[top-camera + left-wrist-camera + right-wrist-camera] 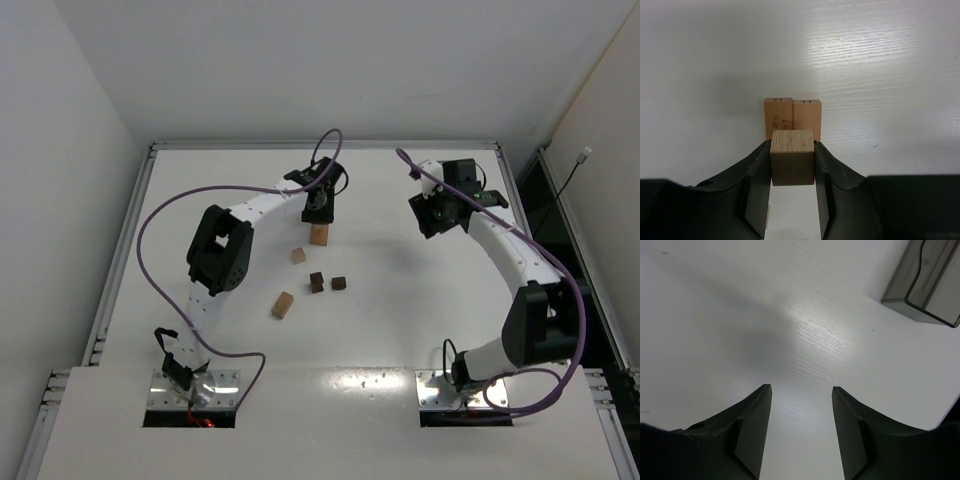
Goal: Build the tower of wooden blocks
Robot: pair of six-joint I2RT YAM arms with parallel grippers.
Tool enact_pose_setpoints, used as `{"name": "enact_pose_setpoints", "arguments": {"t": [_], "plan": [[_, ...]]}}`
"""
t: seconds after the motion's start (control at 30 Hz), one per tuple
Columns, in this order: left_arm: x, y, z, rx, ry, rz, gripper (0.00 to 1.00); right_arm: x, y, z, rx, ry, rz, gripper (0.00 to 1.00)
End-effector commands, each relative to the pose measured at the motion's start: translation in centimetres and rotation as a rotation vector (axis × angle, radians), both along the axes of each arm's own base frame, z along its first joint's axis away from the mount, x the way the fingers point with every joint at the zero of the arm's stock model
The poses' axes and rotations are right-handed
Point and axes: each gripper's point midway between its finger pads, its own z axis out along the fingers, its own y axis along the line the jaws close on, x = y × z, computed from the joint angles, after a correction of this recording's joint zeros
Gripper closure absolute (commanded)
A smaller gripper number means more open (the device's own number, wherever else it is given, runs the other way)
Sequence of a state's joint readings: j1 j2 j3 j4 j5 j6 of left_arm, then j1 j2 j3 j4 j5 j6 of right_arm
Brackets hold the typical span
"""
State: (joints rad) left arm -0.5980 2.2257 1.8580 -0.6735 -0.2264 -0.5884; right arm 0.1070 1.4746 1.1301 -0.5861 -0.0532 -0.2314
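Observation:
My left gripper [792, 150] is shut on a light tan wooden cube [792, 157] and holds it just above two tan blocks [793, 118] standing side by side on the table. In the top view the left gripper [318, 205] sits at the far centre, right over that tan base [319, 236]. A small tan block [298, 255], two dark brown cubes [316, 282] [339, 283] and a larger tan block [283, 305] lie loose nearer the arms. My right gripper [430, 216] is open and empty over bare table, also in its wrist view [801, 387].
A dark translucent plastic tray [925, 285] stands at the upper right of the right wrist view, apart from the fingers. The white table [200, 200] has a raised rim on its left, right and far sides. Purple cables arc over both arms.

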Motion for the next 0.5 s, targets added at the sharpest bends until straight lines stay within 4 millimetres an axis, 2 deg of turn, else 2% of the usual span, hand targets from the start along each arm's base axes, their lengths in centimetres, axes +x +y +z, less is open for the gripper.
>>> {"name": "enact_pose_setpoints", "arguments": {"t": [0.0, 0.03, 0.37, 0.47], "plan": [[1.29, -0.54, 1.68, -0.016, -0.048, 0.011, 1.00, 1.16, -0.02, 1.45, 0.009, -0.043, -0.012, 0.50], [1.26, -0.51, 1.13, -0.010, -0.040, 0.011, 1.00, 1.16, -0.02, 1.45, 0.009, -0.043, -0.012, 0.47], [2.10, -1.24, 1.30, -0.023, -0.052, -0.002, 1.00, 1.20, -0.33, 1.12, -0.002, -0.034, -0.031, 0.37], [2.07, -1.22, 0.81, -0.018, -0.045, -0.002, 1.00, 1.21, -0.49, 1.13, -0.009, -0.035, -0.037, 0.35]]}}
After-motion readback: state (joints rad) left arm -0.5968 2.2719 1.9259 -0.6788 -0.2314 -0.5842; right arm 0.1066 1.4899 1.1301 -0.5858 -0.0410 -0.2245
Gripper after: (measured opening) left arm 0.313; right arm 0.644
